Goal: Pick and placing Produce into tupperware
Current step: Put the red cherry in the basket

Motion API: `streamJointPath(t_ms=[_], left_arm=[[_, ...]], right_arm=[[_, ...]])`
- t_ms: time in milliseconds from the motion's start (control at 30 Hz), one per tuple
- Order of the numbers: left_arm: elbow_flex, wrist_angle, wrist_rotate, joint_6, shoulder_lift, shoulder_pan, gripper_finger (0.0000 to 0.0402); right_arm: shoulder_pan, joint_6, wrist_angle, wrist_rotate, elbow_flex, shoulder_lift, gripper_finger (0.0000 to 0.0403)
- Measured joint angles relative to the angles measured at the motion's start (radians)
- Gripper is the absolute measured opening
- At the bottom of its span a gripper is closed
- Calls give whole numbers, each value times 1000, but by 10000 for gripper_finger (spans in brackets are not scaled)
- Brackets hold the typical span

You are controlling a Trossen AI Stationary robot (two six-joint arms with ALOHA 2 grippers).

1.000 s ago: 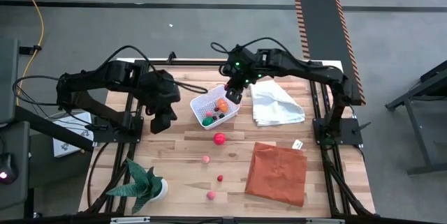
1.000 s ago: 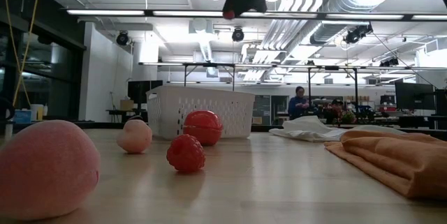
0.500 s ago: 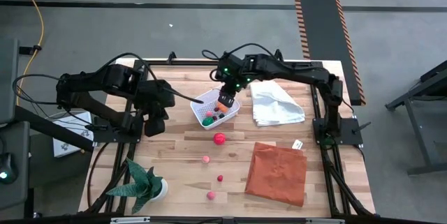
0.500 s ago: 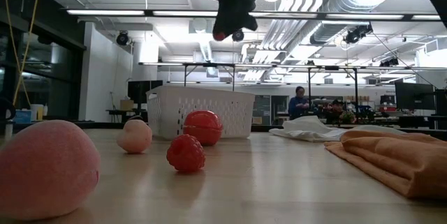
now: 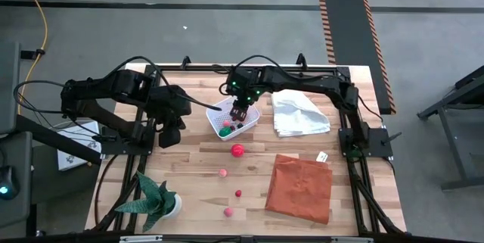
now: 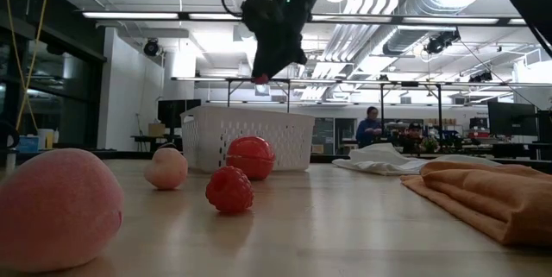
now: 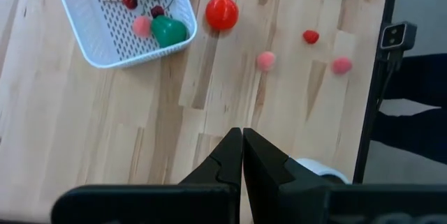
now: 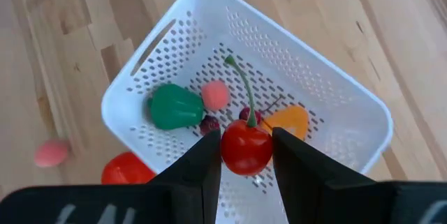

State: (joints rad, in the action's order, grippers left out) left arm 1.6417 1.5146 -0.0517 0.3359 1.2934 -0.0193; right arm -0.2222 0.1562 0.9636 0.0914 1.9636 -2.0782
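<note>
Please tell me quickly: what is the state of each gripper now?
Left gripper: shut, holding nothing, waiting left of the white tub.
Right gripper: shut on a red cherry, above the tub.

the right gripper (image 5: 240,112) holds a cherry (image 8: 246,147) above the tupperware (image 5: 216,113), produce (image 5: 228,129) inside.
</note>
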Motion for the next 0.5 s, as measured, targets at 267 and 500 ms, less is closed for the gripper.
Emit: streamJointPath(t_ms=[267, 500], left_arm=[[0, -9, 0, -3, 0, 0, 3], [0, -25, 0, -3, 0, 0, 3]], right_arm=[[0, 18, -32, 27, 0, -55, 101], [0, 24, -41, 42, 0, -107, 101]])
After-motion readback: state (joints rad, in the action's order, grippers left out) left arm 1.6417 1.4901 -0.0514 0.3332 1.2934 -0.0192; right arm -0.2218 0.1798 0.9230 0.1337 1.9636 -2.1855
